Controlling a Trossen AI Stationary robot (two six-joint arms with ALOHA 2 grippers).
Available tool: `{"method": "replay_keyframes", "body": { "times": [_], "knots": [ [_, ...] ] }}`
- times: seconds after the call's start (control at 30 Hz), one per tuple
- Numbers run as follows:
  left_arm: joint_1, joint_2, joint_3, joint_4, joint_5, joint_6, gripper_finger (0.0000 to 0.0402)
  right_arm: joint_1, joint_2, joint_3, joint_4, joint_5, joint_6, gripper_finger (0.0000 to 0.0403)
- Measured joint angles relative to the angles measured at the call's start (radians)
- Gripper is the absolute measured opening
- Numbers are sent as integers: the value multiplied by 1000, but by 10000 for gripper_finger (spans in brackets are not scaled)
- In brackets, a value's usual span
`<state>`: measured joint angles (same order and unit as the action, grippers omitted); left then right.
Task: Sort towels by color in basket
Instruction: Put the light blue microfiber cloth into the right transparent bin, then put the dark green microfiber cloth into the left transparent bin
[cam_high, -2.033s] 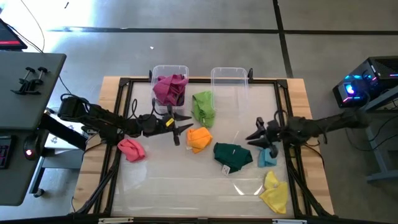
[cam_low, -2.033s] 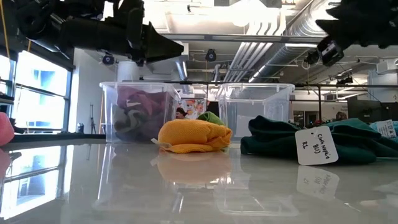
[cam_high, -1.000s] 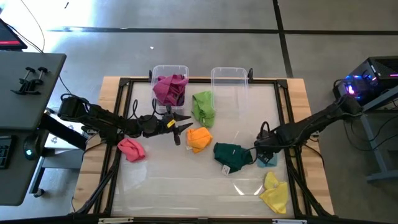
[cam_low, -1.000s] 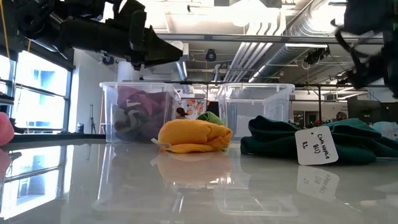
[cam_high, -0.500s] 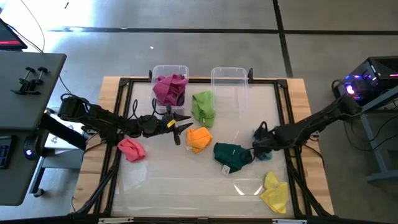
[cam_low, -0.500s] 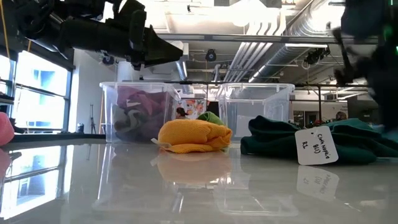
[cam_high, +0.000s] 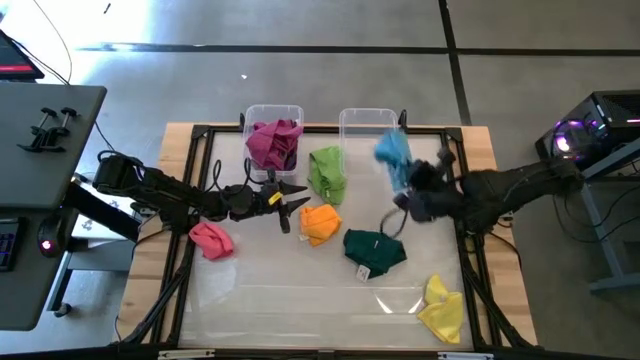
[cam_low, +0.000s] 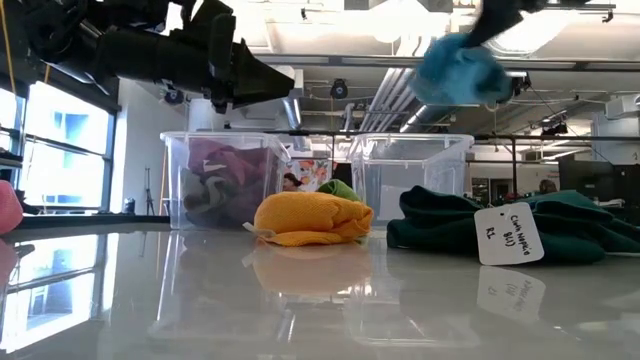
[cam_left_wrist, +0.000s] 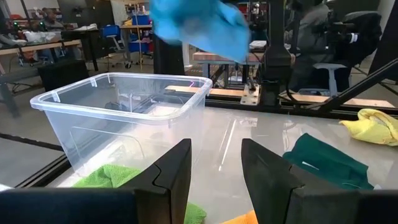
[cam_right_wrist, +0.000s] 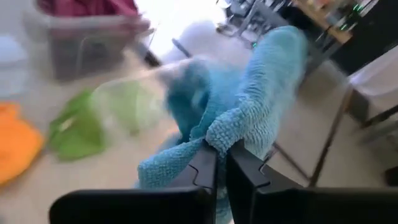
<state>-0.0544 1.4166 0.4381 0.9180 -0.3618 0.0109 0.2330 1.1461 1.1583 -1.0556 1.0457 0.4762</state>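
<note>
My right gripper (cam_right_wrist: 217, 154) is shut on the light blue towel (cam_high: 392, 153), held high over the table near the empty clear right bin (cam_high: 368, 122); the towel also shows in the low view (cam_low: 458, 70). My left gripper (cam_high: 292, 201) is open and empty, hovering between the left bin (cam_high: 272, 112) and the orange towel (cam_high: 320, 222). Magenta and purple towels (cam_high: 272, 142) lie in the left bin. The light green towel (cam_high: 327, 172), dark green towel (cam_high: 375, 250), pink towel (cam_high: 211, 240) and yellow towel (cam_high: 441, 306) lie on the table. My right gripper pinches a bunched fold of the light blue towel (cam_right_wrist: 222, 132) between its two fingers. The towel is lifted clear of the table, and the rest of it bulges loose and slack around the fingertips (cam_right_wrist: 205, 163).
The two clear bins stand side by side at the table's far edge, with the light green towel in front of the gap between them. A white tag (cam_low: 510, 233) hangs on the dark green towel. A black frame (cam_high: 455, 180) runs around the tabletop.
My right gripper has gone down onto the light blue towel near the table's right edge, taken hold of it, then risen fast and swung toward the far edge and the right bin. The towel is lifted clear of the table.
</note>
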Motion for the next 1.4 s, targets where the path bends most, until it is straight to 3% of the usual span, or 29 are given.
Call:
{"method": "replay_keyframes", "body": {
  "times": [0.17,0.3,0.53,0.73,1.0,1.4],
  "knots": [
    [0,0,0,0,0,0,127,-204,0,-8,253,-154,-338,9],
    [0,0,0,-3,0,0,127,-358,2,-63,434,-318,-485,28],
    [0,0,0,-5,0,0,127,-531,11,-127,506,-482,-526,96],
    [0,0,0,-5,0,0,127,-559,7,-127,508,-535,-523,137],
    [-8,0,0,-3,-1,-3,127,-430,4,-127,502,-533,-499,139],
    [-115,0,0,1,4,45,127,92,15,-127,476,-408,-370,139]
  ]
}}
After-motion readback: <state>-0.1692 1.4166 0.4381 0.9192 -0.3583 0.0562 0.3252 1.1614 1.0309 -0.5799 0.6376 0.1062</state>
